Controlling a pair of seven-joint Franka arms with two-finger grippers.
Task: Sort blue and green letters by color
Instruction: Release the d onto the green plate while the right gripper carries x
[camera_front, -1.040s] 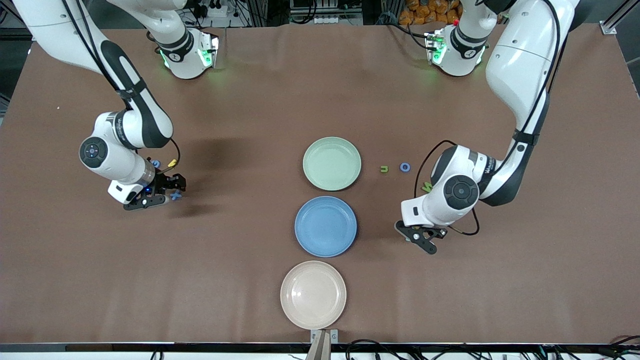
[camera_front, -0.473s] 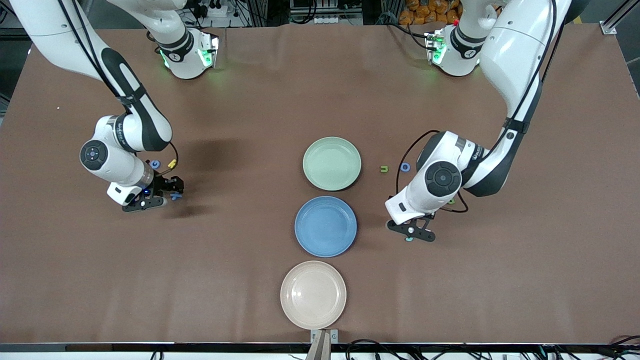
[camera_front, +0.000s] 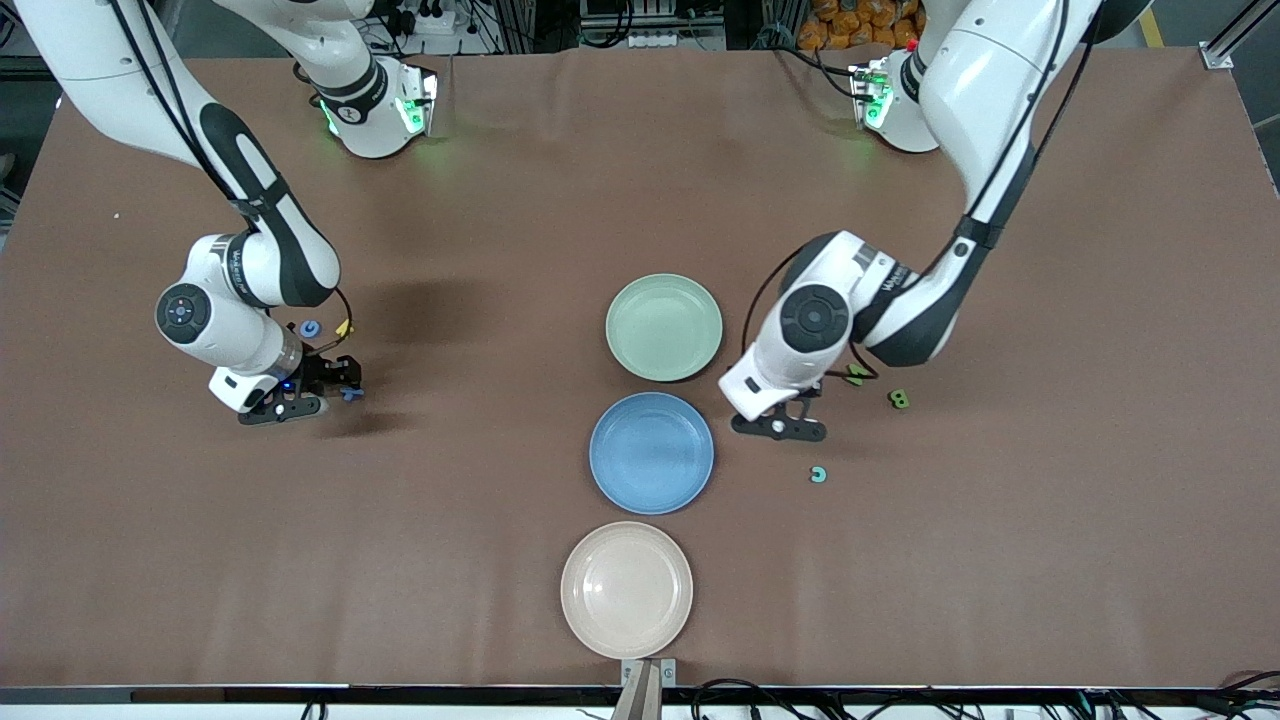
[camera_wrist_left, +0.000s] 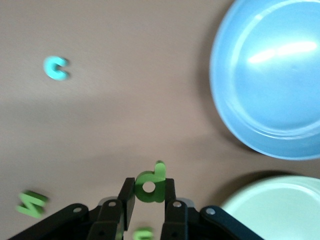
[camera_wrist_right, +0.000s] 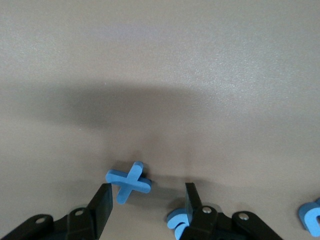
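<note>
Foam letters light, soft, pinch flat faces | left gripper (camera_wrist_left: 148, 202) clamps green d (camera_wrist_left: 150, 185) beside blue plate (camera_wrist_left: 235, 105) | right gripper (camera_wrist_right: 146, 205) half-open astride blue X (camera_wrist_right: 128, 181), well apart from that plate

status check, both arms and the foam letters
Left gripper shut on green foam letter d, beside blue plate. Right gripper open around blue foam x. Nothing blocking.

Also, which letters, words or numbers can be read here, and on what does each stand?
"d": green foam letter, held in the shut left gripper over the table.
"c": teal foam letter, lying on the table.
"x": blue foam letter, on the table between the open right gripper's fingers.
Print on the left arm and right arm: too small to read.
</note>
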